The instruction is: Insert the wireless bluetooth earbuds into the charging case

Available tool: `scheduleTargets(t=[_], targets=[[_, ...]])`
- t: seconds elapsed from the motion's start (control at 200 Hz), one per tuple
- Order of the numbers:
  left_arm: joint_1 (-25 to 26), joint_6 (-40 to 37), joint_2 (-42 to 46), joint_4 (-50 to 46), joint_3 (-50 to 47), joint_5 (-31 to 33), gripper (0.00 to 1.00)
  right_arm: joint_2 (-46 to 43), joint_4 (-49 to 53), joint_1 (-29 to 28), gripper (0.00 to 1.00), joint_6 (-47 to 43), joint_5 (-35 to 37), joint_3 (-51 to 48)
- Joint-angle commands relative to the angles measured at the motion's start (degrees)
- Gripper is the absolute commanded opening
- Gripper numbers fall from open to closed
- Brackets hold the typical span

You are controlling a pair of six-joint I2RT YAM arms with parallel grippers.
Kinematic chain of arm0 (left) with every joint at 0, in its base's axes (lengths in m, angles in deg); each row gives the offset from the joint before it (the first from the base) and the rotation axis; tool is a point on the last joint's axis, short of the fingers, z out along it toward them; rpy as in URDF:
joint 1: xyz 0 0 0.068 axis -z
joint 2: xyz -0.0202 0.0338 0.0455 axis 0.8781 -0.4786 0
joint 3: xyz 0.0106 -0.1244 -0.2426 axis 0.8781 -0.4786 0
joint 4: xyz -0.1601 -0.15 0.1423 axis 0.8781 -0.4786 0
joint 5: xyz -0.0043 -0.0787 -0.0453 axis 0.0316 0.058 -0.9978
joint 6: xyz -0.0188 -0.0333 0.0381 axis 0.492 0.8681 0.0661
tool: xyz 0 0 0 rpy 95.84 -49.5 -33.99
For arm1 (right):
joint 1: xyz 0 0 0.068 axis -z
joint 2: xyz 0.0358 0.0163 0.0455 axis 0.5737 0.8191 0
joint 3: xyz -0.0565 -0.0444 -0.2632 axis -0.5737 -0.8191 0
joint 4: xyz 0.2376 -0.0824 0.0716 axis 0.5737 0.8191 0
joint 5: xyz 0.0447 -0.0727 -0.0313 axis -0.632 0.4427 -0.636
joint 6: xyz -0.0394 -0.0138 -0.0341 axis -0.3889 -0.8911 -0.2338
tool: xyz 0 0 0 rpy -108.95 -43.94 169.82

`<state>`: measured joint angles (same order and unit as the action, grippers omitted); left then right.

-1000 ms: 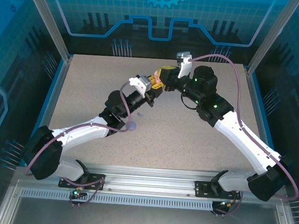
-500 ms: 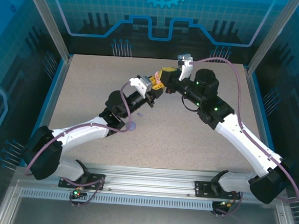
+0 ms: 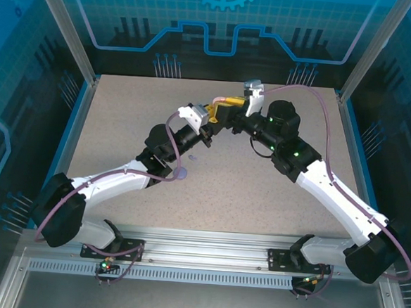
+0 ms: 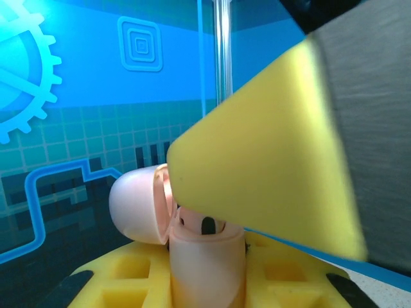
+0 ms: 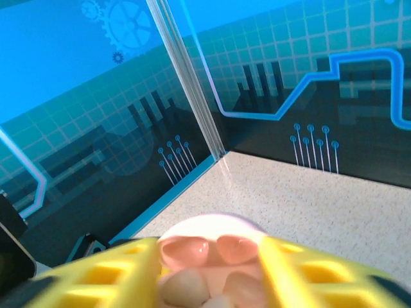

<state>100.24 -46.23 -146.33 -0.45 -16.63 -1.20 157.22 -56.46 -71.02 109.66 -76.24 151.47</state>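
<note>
**Q:** Which step is shown, and where is the task's thing?

**A:** Seating of the earbuds. The pink charging case (image 4: 207, 260) is held upright above the far middle of the table (image 3: 259, 193). Its lid (image 4: 138, 205) is swung open to one side. In the right wrist view, two pale earbuds (image 5: 186, 285) appear to lie in the wells of the case, below the two hollows of the lid. That part is blurred, so it cannot be told whether each is pressed fully home.

**Q:** What is the state of each end effector?

**A:** The left gripper (image 3: 209, 117) is closed on the body of the case, with a yellow pad on either side. The right gripper (image 5: 209, 247) has its jaws apart, one to each side of the open case, and grips nothing. In the left wrist view, one of its fingers (image 4: 270, 173) hangs just above the mouth of the case. Contact cannot be told.

**Q:** What does the next move call for?

**A:** Probably the right arm should lift clear without knocking the lid. Any earbud sitting proud would need a light press. The lid can then be pushed shut while the left gripper holds the case steady.
</note>
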Motion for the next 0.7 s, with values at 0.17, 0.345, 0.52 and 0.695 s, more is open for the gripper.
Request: scheduleTargets(t=[0.17, 0.345, 0.52, 0.695], targets=[[-0.24, 1.01, 0.79, 4.55, 1.62, 0.98, 0.0, -0.76, 2.02, 2.75, 0.68, 7.26, -0.85, 4.52], [-0.24, 0.9, 0.62, 4.42, 1.51, 1.36, 0.0, -3.72, 3.39, 6.31, 0.77, 11.92, -3.94, 5.68], [-0.28, 0.42, 0.38, 3.88, 1.31, 1.79, 0.0, -3.74, 15.83, 8.95, 0.77, 12.57, -6.15, 10.95], [-0.36, -0.13, -0.57, 3.4, 1.13, 2.3, 0.0, -0.4, 32.05, 8.85, 0.51, 8.95, -6.91, 17.35]])
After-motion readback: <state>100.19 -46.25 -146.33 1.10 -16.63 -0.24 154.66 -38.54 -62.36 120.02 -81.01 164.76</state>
